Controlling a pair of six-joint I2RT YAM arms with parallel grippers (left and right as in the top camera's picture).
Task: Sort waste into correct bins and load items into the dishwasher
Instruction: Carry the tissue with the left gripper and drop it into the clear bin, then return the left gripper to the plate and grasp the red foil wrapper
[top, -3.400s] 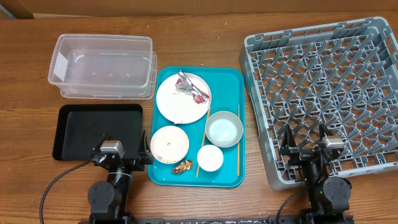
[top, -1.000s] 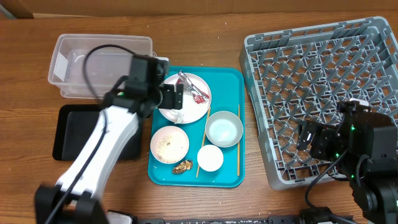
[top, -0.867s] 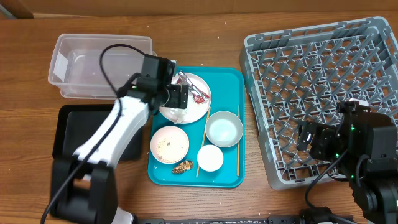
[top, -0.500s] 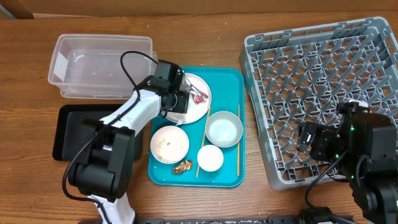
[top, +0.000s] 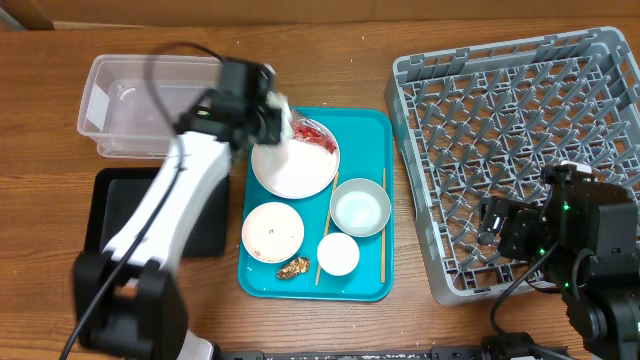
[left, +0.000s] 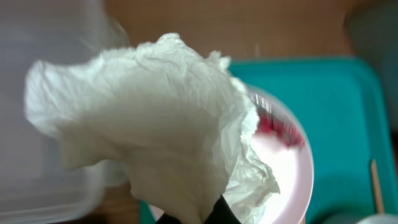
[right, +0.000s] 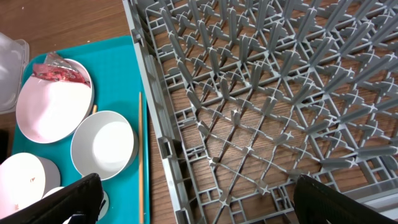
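Left wrist view: crumpled napkin pinched at lower edge by left claw, claw clamped tight on it. Napkin fans up and left from claw tips, long axis diagonal, over plate rim, beside clear tub. Right claw spread wide over rack, holding nothing.

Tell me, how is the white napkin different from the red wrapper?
The napkin is plain white; the wrapper is red and silver. The napkin is pinched in the left pincer; the wrapper lies loose on the plate, with no pincer touching it. Both are crumpled.
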